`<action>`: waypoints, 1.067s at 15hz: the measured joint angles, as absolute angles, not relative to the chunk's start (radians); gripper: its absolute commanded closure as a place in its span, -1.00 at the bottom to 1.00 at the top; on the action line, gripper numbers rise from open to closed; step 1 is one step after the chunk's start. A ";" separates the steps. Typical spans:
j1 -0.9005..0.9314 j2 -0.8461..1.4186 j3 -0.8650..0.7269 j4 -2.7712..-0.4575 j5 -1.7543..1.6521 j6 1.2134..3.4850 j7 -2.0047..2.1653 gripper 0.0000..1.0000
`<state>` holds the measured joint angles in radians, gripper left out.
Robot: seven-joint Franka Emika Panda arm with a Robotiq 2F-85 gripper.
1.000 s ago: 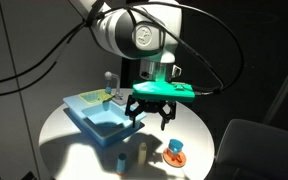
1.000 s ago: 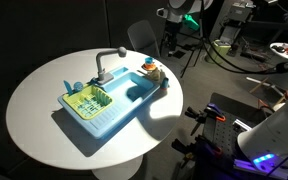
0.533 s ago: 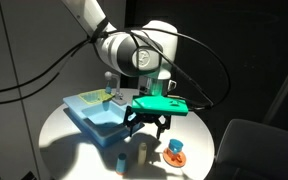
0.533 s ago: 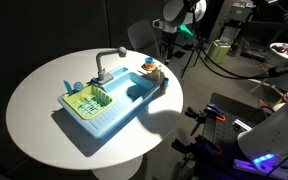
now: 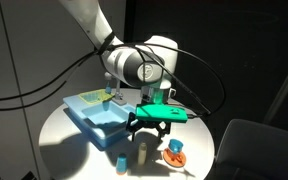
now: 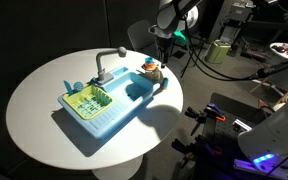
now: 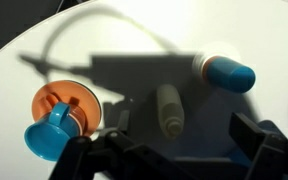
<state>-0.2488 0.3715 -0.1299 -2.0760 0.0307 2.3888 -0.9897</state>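
Note:
My gripper [image 5: 149, 134] is open and empty, its jaws pointing down over the front of the round white table [image 5: 74, 150]. In the wrist view the gripper [image 7: 184, 132] hangs above a small pale bottle [image 7: 169, 108], which lies between the two dark fingers [image 7: 254, 135] but below them, not touched. The same bottle [image 5: 142, 152] stands just under the gripper in an exterior view. A blue bottle is beside it. A blue cup on an orange saucer [image 7: 59, 118] sits on the other side.
A blue toy sink [image 5: 94, 112] with a grey faucet [image 6: 106, 62] and a green rack [image 6: 87, 100] takes up the middle of the table. The cup and saucer [image 6: 152, 70] stand by the sink's corner. A dark chair [image 5: 254, 145] is beyond the table edge.
The gripper has moved down toward the small pale bottle. It stays open. The objects have not moved.

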 measured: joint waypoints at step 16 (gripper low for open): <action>-0.279 0.482 -0.094 -1.983 0.031 2.405 -0.990 0.26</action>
